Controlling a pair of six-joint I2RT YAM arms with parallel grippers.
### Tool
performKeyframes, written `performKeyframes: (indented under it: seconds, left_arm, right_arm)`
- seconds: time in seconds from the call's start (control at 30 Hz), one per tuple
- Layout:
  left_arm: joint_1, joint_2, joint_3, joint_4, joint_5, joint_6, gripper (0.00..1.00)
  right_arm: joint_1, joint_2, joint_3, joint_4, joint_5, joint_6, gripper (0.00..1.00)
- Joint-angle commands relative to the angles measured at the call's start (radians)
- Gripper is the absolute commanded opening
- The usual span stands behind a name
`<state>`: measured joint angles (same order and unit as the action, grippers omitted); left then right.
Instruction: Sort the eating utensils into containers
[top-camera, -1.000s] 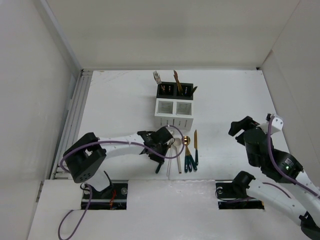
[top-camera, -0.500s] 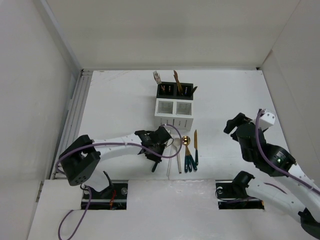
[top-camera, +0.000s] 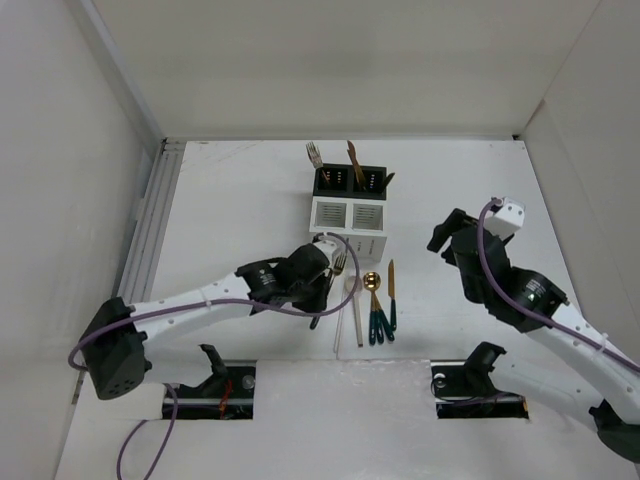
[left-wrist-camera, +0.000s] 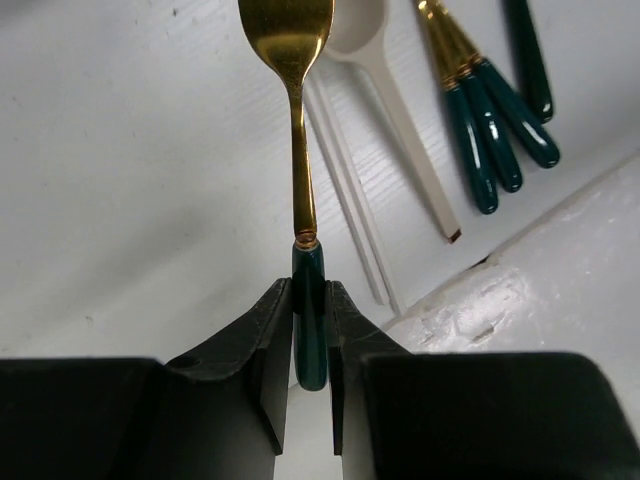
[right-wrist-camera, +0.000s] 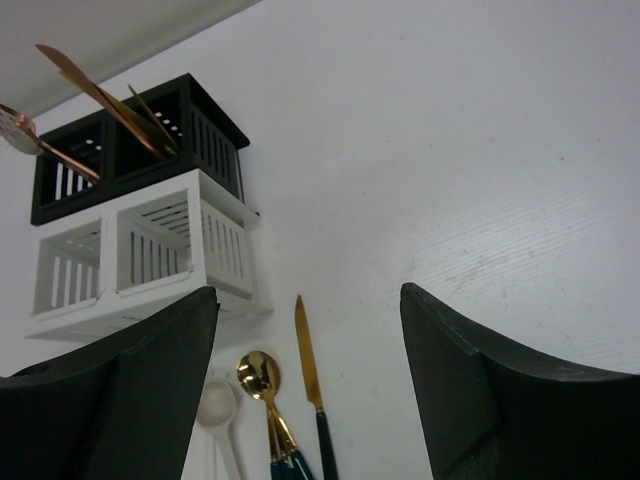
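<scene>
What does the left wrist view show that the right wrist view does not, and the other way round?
Only the left wrist: the left pincer shut on the dark green handle of a gold utensil. Only the right wrist: the black caddy holding copper utensils, and the white caddy. Both: the cream spoon and the loose green-handled utensils.

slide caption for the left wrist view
Left gripper clamps a gold fork by its dark green handle near a cream spoon

White table (top-camera: 230, 200), plain white walls (top-camera: 330, 70)
</scene>
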<state>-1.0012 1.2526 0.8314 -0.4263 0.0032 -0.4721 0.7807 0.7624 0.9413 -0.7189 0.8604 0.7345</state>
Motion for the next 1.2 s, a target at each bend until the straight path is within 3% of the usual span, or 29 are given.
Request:
performKeyframes:
  seconds: [0.0, 0.23, 0.37, 0.5, 0.73, 1.0, 1.17]
  left_arm:
    - [-0.001, -0.077, 0.044, 0.04, 0.001, 0.058, 0.0]
    - [-0.001, -0.182, 0.096, 0.167, -0.04, 0.174, 0.0]
    - [0.087, -0.193, 0.156, 0.318, -0.129, 0.253, 0.0]
    - [0.244, -0.093, 0.243, 0.584, -0.128, 0.348, 0.0]
    - [0.467, 0.158, 0.395, 0.773, -0.04, 0.339, 0.0]
    - [0.515, 0.381, 0.453, 1.024, 0.099, 0.349, 0.0]
    - [0.506, 0.458, 0.463, 1.103, 0.098, 0.296, 0.0]
  right_arm:
    - [0.006, 0.043, 0.08, 0.101, -0.015, -0.024, 0.79]
    - [0.006, 0.184, 0.175, 0.159, -0.047, -0.09, 0.79]
    - [0.006, 0.233, 0.198, 0.217, -0.047, -0.116, 0.8]
    - [0.006, 0.279, 0.198, 0.294, -0.06, -0.152, 0.82]
    - [-0.047, 0.368, 0.243, 0.36, -0.09, -0.219, 0.83]
    - [-0.162, 0.429, 0.275, 0.385, -0.175, -0.251, 0.83]
    - [-0.201, 0.448, 0.295, 0.365, -0.208, -0.274, 0.83]
